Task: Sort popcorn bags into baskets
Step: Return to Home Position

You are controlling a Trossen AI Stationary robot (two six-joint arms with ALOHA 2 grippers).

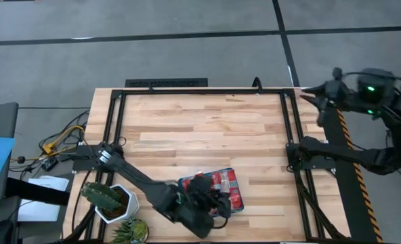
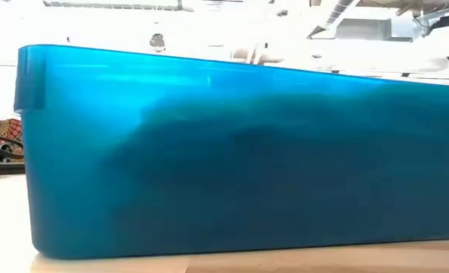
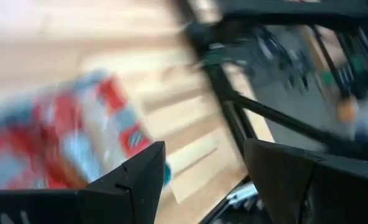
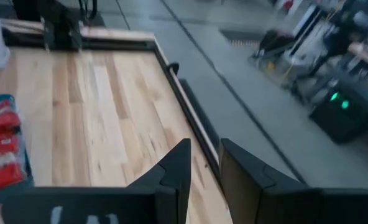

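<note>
The wooden surface (image 1: 200, 129) carries one teal tray (image 2: 232, 152) at its near edge, with the red popcorn bags (image 1: 226, 184) lying inside. The left hand (image 3: 204, 180) hangs over the tray, released and empty. The right hand (image 4: 206, 163) waits beyond the surface's far right corner, fingers narrowly parted, grasping nothing.

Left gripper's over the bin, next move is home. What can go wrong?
1. The left gripper, open, is already well above the teal tray and its red packets. Dipping low on the way back could catch the rim or a packet and drag the tray, which sits near the table's front edge.
2. The left arm runs right beside the white cactus pot; a swing back might tip it.
The right gripper waits by the table's right edge.
</note>
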